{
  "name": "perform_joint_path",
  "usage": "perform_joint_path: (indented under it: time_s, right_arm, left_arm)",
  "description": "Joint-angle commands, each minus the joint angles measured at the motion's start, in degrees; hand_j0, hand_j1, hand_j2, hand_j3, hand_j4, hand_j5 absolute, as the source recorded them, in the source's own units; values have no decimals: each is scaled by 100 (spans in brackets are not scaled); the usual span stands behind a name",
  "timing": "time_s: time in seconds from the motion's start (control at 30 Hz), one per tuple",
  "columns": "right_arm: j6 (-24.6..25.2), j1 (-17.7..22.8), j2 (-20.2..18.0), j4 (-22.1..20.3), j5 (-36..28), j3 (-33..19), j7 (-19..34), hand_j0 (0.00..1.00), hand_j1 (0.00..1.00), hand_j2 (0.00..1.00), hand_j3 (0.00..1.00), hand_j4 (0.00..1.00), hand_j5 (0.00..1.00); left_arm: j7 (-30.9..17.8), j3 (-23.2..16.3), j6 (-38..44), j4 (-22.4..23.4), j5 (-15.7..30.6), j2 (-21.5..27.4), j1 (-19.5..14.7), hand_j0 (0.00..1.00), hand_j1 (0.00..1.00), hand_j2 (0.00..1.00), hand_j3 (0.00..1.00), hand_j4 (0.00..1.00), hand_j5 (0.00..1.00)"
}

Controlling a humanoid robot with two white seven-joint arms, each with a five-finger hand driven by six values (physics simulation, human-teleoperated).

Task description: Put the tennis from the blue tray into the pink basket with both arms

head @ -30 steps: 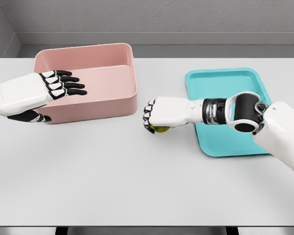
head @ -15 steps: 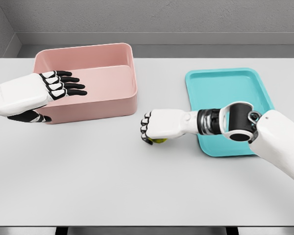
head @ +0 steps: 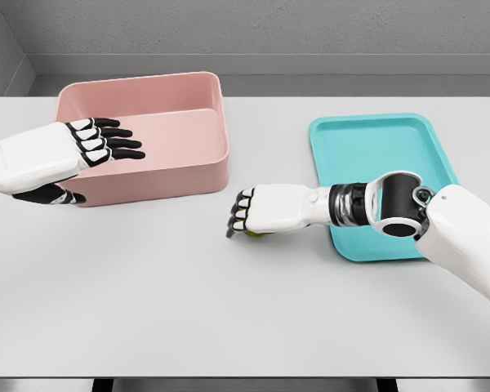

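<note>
Ball [head: 256,233] under right hand [head: 257,211] on table [head: 229,310], fingers loosening over it (only yellow sliver shows). Left hand [head: 53,155] flat, fingers spread, over basket [head: 188,171]. Tray [head: 376,139] bare.

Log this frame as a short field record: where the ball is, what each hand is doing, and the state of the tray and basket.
tennis ball: mostly hidden under the right hand, over the table between tray and basket
right hand: palm down on the ball, fingers loosening; grip uncertain
left hand: fingers spread, holding nothing, at the pink basket's left front
pink basket: nothing seen inside
blue tray: nothing on its visible part
table: grey
task status: ball out of tray, not yet in basket
</note>
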Motion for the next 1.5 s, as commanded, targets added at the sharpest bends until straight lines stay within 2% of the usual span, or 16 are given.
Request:
perform_joint_path:
  time_s: [0.0, 0.2, 0.37, 0.53, 0.6, 0.7, 0.77, 0.8, 0.83, 0.9, 0.97, 1.03, 1.1, 1.13, 1.2, 1.47]
  right_arm:
    - [12, 0, -7, 0, -28, -4, -3, 99, 99, 99, 99, 99, 99]
    - [12, -9, -165, 0, -72, -162, -3, 100, 100, 100, 100, 100, 100]
    - [12, -9, -358, -61, -133, -584, -21, 100, 100, 100, 100, 100, 100]
    - [12, 9, -499, -149, -397, -1656, -38, 100, 100, 100, 100, 100, 100]
    - [12, 114, -762, -140, -704, -2236, -47, 100, 100, 100, 100, 100, 100]
    - [12, 834, -1492, -79, -1794, -3633, -47, 100, 100, 100, 100, 100, 100]
    - [12, 1826, -1597, 27, -2181, -5020, -47, 100, 100, 100, 100, 100, 100]
    - [12, 2197, -1580, 27, -2251, -5505, -47, 100, 100, 100, 100, 100, 100]
    - [12, 2495, -1571, 9, -2462, -5717, -47, 100, 100, 100, 100, 100, 100]
    - [12, 2760, -1554, 27, -2717, -5822, -47, 100, 100, 100, 100, 100, 100]
    - [12, 2997, -1518, -61, -2867, -5814, -47, 100, 100, 100, 100, 100, 100]
    - [12, 3304, -1246, -254, -2858, -5805, -47, 100, 100, 100, 100, 100, 100]
    - [12, 3366, -1167, -386, -2858, -5761, -12, 100, 100, 100, 100, 100, 100]
    - [12, 3498, -965, -404, -2849, -5752, -3, 100, 100, 100, 100, 100, 100]
    - [12, 3568, -850, -553, -2875, -5814, -29, 100, 100, 100, 100, 100, 100]
    - [12, 3568, -631, -492, -3025, -5814, -12, 100, 100, 100, 100, 100, 100]
  left_arm:
    - [4, -4, 4, 0, 38, 7, 0, 100, 100, 100, 100, 100, 100]
    - [-5, 4, 4, 0, 29, -11, 9, 100, 100, 100, 100, 100, 100]
    - [-313, -4, 4, 9, 12, -107, 70, 100, 100, 100, 100, 100, 100]
    - [-322, -4, 4, 9, -234, -292, 97, 100, 100, 100, 100, 100, 100]
    - [-322, -57, 4, 9, -533, -494, 97, 100, 100, 100, 100, 100, 100]
    - [-322, -215, 4, 9, -920, -819, 62, 100, 100, 100, 100, 100, 100]
    - [-532, -259, 4, 9, -1052, -1065, 44, 100, 100, 100, 100, 100, 100]
    - [-647, -294, 4, 9, -1061, -1144, 44, 100, 100, 100, 100, 100, 100]
    - [-664, -356, 4, 9, -1104, -1188, 26, 100, 100, 100, 100, 100, 100]
    - [-743, -382, 4, 9, -1140, -1338, 9, 100, 100, 100, 100, 100, 100]
    - [-752, -610, 4, 9, -1271, -1531, -167, 100, 100, 100, 100, 100, 100]
    - [-752, -918, 4, 9, -1403, -1707, -360, 100, 100, 100, 100, 100, 100]
    - [-752, -1050, 4, 9, -1394, -1768, -492, 100, 100, 100, 100, 100, 100]
    - [-752, -1164, 4, 9, -1394, -1777, -589, 100, 100, 100, 100, 100, 100]
    - [-752, -1366, 4, 9, -1403, -1856, -756, 100, 100, 100, 100, 100, 100]
    - [-744, -1630, 4, 9, -1333, -2111, -1063, 100, 100, 100, 100, 100, 100]
